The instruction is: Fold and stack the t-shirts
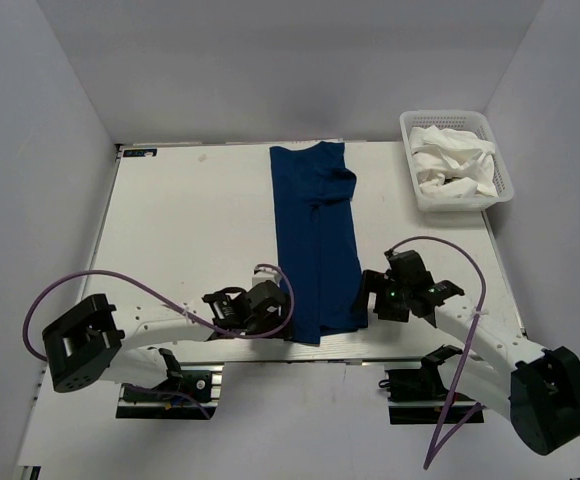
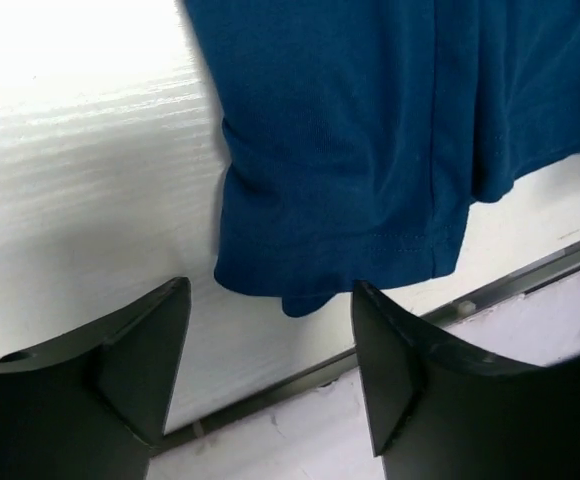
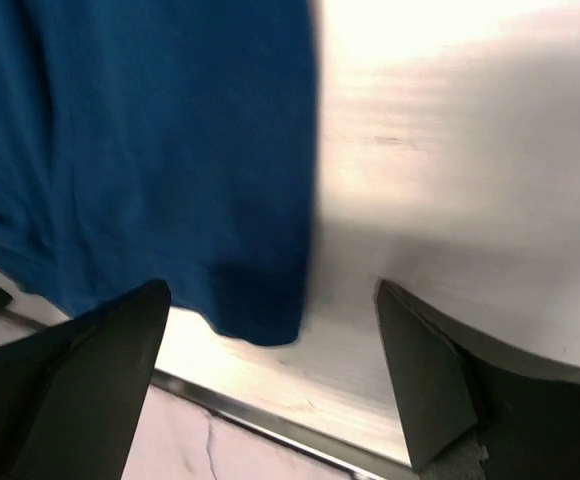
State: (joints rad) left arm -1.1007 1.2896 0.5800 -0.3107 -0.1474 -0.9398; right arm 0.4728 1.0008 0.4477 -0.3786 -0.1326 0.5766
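Note:
The navy t-shirt [image 1: 315, 240] lies folded into a long narrow strip down the middle of the table, from the far edge to the near edge. Its near left corner shows in the left wrist view [image 2: 370, 170] and its near right corner in the right wrist view [image 3: 170, 160]. My left gripper [image 1: 282, 310] is open and empty beside the strip's near left corner [image 2: 270, 300]. My right gripper [image 1: 363, 300] is open and empty beside the near right corner [image 3: 270, 300]. The white t-shirt [image 1: 454, 165] lies crumpled in the basket.
A white lattice basket [image 1: 410, 160] stands at the far right of the table. The table's near metal edge [image 2: 300, 385] runs just below both grippers and also shows in the right wrist view [image 3: 270, 425]. White walls close in the left, far and right sides.

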